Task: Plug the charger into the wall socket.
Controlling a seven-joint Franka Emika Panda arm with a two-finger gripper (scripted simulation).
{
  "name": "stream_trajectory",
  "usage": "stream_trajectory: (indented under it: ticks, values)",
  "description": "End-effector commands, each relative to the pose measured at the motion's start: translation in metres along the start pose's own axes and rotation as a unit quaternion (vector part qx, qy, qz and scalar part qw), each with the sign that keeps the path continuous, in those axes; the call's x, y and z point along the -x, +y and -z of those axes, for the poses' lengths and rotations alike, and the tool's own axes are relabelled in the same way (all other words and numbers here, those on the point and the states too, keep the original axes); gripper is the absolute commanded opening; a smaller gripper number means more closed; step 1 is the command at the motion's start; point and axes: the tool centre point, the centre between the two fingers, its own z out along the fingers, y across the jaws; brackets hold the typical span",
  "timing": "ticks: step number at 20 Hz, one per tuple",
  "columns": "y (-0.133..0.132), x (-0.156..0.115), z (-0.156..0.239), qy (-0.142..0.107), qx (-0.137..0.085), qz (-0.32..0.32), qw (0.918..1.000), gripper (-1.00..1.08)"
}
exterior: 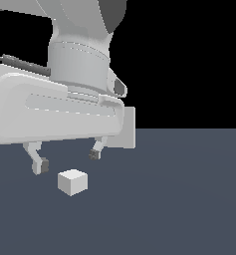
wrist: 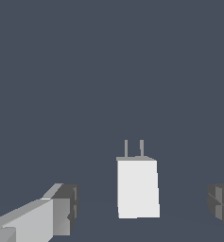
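i have the claw (exterior: 66, 159) spread wide and empty, hanging just above the desk (exterior: 189, 199), with nothing between its fingers (exterior: 38, 164). the charger (exterior: 72, 182) sits on the desk below and a little nearer the camera than the fingertips in the exterior view, not touched by either one. in the wrist view the charger (wrist: 137, 188) lies between the two dark pads (wrist: 68, 203), closer to the middle than to either, and i can see its two thin prongs (wrist: 133, 148) pointing away from the wrist along the desk. i read that as the reason for this pose: the fingers are lined up to close on the flat sides of the body, leaving the prongs free for plugging in.

the wall socket (exterior: 128, 128) stands upright farther back, toward the exterior view's right, mostly hidden behind the arm's hand, well apart from the charger.

my judgement is that the pick-up has not begun; the claw needs to drop lower so the pads bracket the body before closing.
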Motion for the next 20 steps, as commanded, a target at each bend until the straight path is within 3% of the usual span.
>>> stream_trajectory:
  ticks: [1,11,12,20]
  values:
    - [-0.001,0.002,-0.011,0.0,0.0,0.001,1.0,1.0]
    - [0.0,0.007,-0.036,0.0,0.0,0.002,1.0,1.0]
    - [0.0,0.007,-0.036,0.0,0.0,0.002,1.0,-1.0]
    - [0.0,0.007,-0.036,0.0,0.0,0.002,1.0,-1.0]
